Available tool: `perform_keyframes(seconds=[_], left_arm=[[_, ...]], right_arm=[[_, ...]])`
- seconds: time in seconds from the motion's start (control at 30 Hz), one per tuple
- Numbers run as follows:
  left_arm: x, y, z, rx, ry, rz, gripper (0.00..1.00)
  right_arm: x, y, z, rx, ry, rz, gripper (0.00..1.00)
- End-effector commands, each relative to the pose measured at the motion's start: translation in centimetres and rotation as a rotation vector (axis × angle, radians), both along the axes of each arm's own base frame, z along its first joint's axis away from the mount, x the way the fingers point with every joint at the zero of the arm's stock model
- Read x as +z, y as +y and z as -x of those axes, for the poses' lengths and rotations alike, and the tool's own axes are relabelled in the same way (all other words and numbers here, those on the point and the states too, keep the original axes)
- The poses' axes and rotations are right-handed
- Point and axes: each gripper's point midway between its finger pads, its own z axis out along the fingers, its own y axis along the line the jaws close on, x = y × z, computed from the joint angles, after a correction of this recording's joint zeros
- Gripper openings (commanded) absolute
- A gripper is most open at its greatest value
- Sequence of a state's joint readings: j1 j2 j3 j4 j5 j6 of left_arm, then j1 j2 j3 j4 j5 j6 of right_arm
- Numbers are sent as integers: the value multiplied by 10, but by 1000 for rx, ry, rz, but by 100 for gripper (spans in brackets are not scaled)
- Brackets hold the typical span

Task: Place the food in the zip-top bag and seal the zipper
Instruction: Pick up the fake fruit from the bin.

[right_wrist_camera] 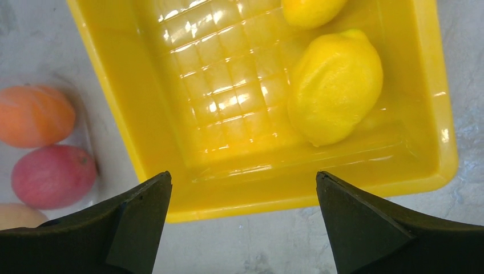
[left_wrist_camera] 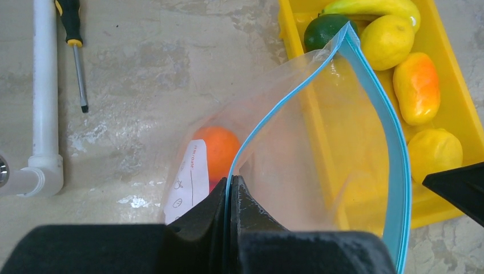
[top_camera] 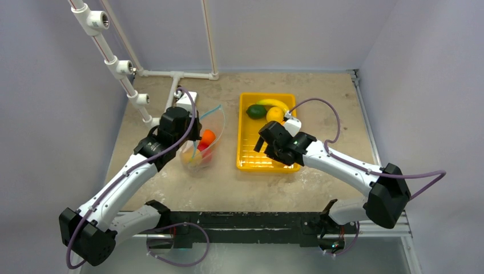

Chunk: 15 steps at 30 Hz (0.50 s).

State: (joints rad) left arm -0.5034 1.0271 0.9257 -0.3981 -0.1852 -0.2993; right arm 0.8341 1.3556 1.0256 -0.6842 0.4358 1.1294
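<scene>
Left wrist view: five fruits (left_wrist_camera: 416, 88) in one tray (left_wrist_camera: 288, 28). The left end effector (left_wrist_camera: 229, 185) pinches the zip-top bag (left_wrist_camera: 285, 154), three fruits (right_wrist_camera: 35, 116) inside. The right end effector (right_wrist_camera: 242, 177) gapes.

The white label (left_wrist_camera: 191, 180) on the zip-top bag (left_wrist_camera: 297, 148) bears small print, unreadable.

Zip-top bag (top_camera: 200, 154), some food (top_camera: 208, 137) inside, just left of tray (top_camera: 251, 154); other food (top_camera: 269, 108) at tray's far end
</scene>
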Motion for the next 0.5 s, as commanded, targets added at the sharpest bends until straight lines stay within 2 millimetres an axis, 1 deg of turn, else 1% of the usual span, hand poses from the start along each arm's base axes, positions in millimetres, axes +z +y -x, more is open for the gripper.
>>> perform_keyframes(seconds=[0.0, 0.1, 0.27, 0.4, 0.47], left_arm=[[13, -3, -4, -5, -68, 43, 0], [12, 0, -3, 0, -69, 37, 0], [11, 2, -1, 4, -71, 32, 0], [11, 4, 0, 9, -71, 29, 0], [11, 4, 0, 11, -73, 27, 0]], right_arm=[[-7, -25, -1, -175, 8, 14, 99], [-12, -38, -6, -216, 12, 42, 99], [-19, -53, -17, -276, 3, 46, 99], [-34, -69, -26, -331, 30, 91, 99], [-42, -72, -28, -336, 44, 113, 99]])
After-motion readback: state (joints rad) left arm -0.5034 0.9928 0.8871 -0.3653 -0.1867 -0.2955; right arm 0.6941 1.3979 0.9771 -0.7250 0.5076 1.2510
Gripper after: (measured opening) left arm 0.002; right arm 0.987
